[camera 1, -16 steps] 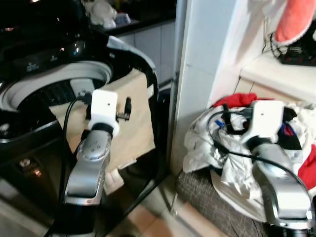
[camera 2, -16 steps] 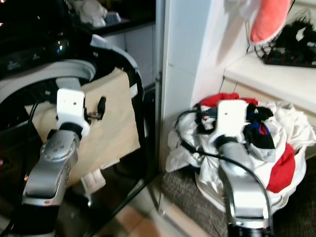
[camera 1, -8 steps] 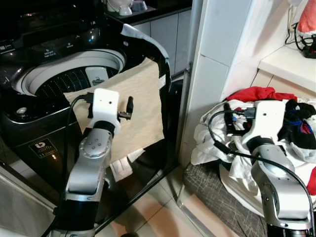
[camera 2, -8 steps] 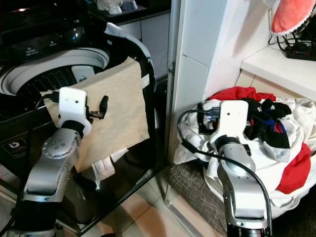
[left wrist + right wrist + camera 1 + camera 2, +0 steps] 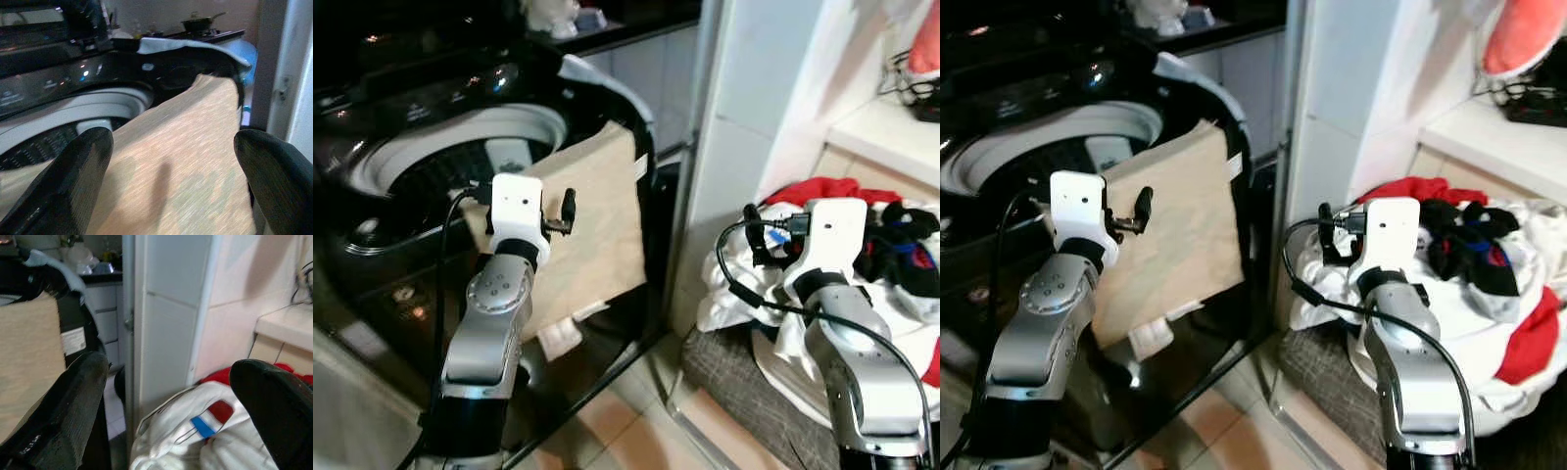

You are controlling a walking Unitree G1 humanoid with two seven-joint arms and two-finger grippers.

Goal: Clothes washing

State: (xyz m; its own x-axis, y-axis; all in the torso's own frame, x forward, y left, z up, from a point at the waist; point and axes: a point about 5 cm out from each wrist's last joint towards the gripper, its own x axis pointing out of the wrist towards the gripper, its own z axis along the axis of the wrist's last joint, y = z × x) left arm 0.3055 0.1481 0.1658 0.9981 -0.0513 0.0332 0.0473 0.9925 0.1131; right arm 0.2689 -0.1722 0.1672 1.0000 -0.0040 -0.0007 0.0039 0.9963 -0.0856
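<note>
Right pincer point(image 5: 166, 401) now clear of laundry pile point(image 5: 901, 284).

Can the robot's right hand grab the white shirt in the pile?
Probably yes. The right hand is open and hovers just above the white shirt on the clothes pile, with nothing between them.

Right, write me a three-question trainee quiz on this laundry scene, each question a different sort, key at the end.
1. True or false: the tan cloth hangs over the rim of the washing machine.
2. Multiple choice: the pile of clothes lies nearest which gripper? A. left gripper B. right gripper
3. Fill in: both grippers have their fingers ____.

Key: 1 true. 2 B. 3 open, holding nothing.
</note>
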